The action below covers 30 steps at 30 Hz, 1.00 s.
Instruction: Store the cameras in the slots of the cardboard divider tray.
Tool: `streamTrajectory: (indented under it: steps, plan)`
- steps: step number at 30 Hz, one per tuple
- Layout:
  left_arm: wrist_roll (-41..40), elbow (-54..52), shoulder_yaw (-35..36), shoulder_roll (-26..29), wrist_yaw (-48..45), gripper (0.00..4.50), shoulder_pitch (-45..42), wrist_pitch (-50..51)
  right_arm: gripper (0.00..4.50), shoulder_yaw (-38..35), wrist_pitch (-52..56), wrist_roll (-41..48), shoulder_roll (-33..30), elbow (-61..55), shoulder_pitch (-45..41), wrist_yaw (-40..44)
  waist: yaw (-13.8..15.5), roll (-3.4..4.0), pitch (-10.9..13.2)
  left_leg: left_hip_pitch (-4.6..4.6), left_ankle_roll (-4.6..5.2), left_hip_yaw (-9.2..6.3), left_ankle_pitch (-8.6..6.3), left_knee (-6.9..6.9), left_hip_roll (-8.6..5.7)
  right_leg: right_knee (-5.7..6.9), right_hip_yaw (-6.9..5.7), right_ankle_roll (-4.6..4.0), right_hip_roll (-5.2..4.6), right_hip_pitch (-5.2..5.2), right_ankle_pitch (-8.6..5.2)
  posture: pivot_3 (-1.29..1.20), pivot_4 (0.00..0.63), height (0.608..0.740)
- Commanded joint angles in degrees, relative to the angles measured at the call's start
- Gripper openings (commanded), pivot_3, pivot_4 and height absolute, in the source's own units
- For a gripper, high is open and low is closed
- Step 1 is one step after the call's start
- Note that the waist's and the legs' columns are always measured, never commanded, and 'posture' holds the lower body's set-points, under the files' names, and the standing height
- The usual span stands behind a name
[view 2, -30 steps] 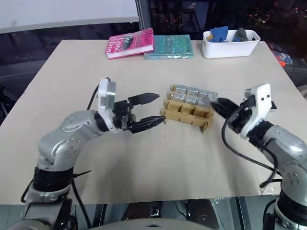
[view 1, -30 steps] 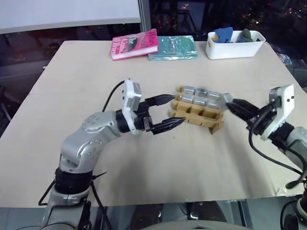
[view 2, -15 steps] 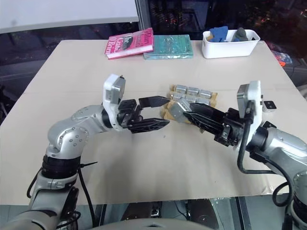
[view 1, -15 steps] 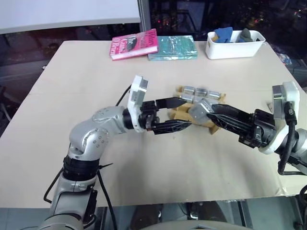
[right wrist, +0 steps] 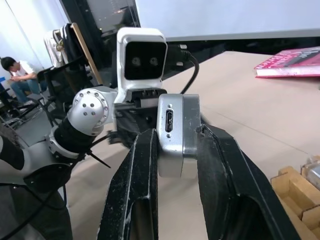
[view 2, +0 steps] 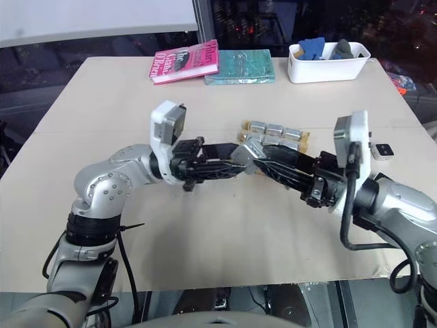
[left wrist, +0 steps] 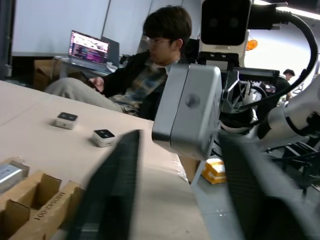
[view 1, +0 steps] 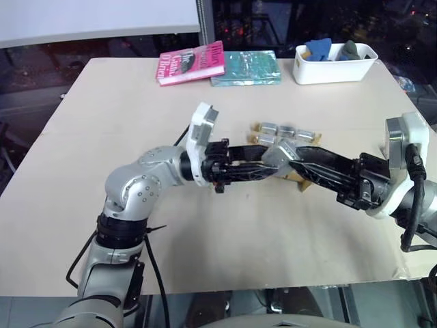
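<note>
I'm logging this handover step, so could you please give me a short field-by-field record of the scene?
held camera: silver camera clamped in the right claw, above the table
left claw: meeting that camera from the opposite side; grip unclear
tray: cardboard divider tray behind the claws, several cameras in its far row
loose cameras: two small ones on the table
table back edge: pink book, teal book, white bin

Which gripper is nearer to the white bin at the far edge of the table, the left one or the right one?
Right. The right gripper holds a camera over the cardboard divider tray, diagonally before the white bin. The left gripper is beside it, slightly farther away.
</note>
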Motion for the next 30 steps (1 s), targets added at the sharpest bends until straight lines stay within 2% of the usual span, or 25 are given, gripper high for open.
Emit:
streamTrajectory:
  steps: [1,2,3,4,5,6,11,13,16,21,26,30]
  plan:
    - [-0.38,-0.44,0.50,-0.47,0.25,1.01,-1.42,-0.10,0.54,0.37,-2.37,1.43,-0.61,-1.24,-0.58,0.76,0.00,0.00,0.00,0.01,0.00,0.00,0.00,0.00,0.00,0.00,0.00,0.00,-0.01,0.00,0.00,0.00,0.150,0.740]
    - [-0.40,-0.20,0.62,-0.44,0.14,1.00,-1.57,-0.14,0.54,0.55,-2.67,1.48,-0.57,-1.10,-0.59,0.62,0.03,0.00,0.00,0.00,0.00,0.00,0.00,0.00,0.00,0.00,0.00,0.00,-0.01,0.00,0.00,0.00,0.150,0.740]
    - [-0.45,0.07,0.76,-0.43,0.03,0.98,-1.73,-0.21,1.56,0.83,-2.95,0.98,-0.59,-1.21,-0.59,0.67,0.05,-0.01,0.00,0.00,0.00,0.00,0.00,0.02,0.00,0.00,0.00,0.00,-0.01,0.00,0.00,0.00,0.150,0.740]
    - [-0.56,0.40,0.92,-0.49,0.09,0.94,-2.02,-0.11,1.93,1.03,-3.46,-0.91,-0.52,-1.62,-0.47,-0.31,0.09,-0.01,0.00,0.00,0.00,0.00,0.00,0.03,0.00,0.00,0.00,0.00,-0.01,0.01,0.00,0.00,0.150,0.740]
    - [-0.38,0.71,0.95,-0.47,0.13,0.71,-2.24,-0.19,2.42,1.10,-3.78,-3.36,-0.82,-2.25,-0.12,-1.13,0.08,-0.01,0.00,-0.01,0.00,0.00,0.00,0.04,-0.01,0.00,0.00,0.00,-0.02,0.01,0.00,0.00,0.150,0.740]
    - [0.35,1.35,0.90,-0.28,-0.03,0.68,-2.51,-0.68,2.95,1.00,-3.98,-5.23,-1.19,-2.91,0.65,-1.60,0.08,-0.01,0.00,0.00,0.00,-0.01,0.00,0.04,-0.01,0.00,0.00,0.00,-0.02,0.01,0.00,0.00,0.150,0.740]
    - [8.18,8.72,-0.55,1.62,-3.32,0.68,-4.86,-6.94,2.98,-2.24,-6.11,-13.82,-3.25,-6.53,8.89,0.46,0.11,-0.01,0.00,-0.03,0.00,-0.01,0.00,0.03,-0.01,-0.03,-0.03,0.01,0.00,0.00,0.00,0.00,0.150,0.740]
    - [16.18,16.47,-3.70,2.54,-6.10,0.68,-7.75,-14.65,2.98,-6.54,-6.95,-16.15,-3.69,-8.09,15.36,1.80,0.56,-0.04,0.00,-0.04,0.00,-0.03,0.00,0.03,-0.03,-0.03,-0.06,0.01,0.00,0.01,0.00,0.00,0.150,0.740]
    - [27.20,30.44,-7.99,1.25,-8.79,0.68,-13.94,-27.98,2.98,-11.39,-8.67,-25.88,-4.58,-11.08,26.05,5.49,0.69,-0.04,0.00,-0.04,0.01,-0.04,0.00,0.05,-0.10,-0.05,-0.11,0.02,0.01,0.03,-0.01,0.00,0.150,0.740]
    - [36.76,49.82,-11.00,-2.46,-13.21,0.68,-23.45,-42.39,2.98,-16.13,-13.45,-28.49,0.30,-13.34,35.35,7.45,0.69,-0.15,0.01,-0.09,0.05,-0.06,-0.02,0.06,-0.14,-0.12,-0.12,0.04,0.02,0.03,0.00,0.00,0.150,0.740]
    - [43.83,66.59,-12.69,-6.17,-17.26,0.68,-31.43,-54.73,2.98,-15.52,-18.70,-31.49,2.34,-13.92,40.41,6.51,0.11,-0.19,0.04,-0.11,0.07,-0.05,-0.04,0.06,-0.16,-0.13,-0.17,0.05,0.05,0.01,-0.01,0.00,0.150,0.740]
    - [48.64,75.68,-13.04,-7.36,-19.16,0.68,-35.20,-61.96,2.98,-13.66,-23.59,-33.07,2.10,-13.92,44.27,4.64,-0.02,-0.22,0.06,-0.08,0.11,-0.02,-0.06,0.05,-0.15,-0.12,-0.16,0.06,0.06,0.01,-0.01,0.00,0.150,0.740]
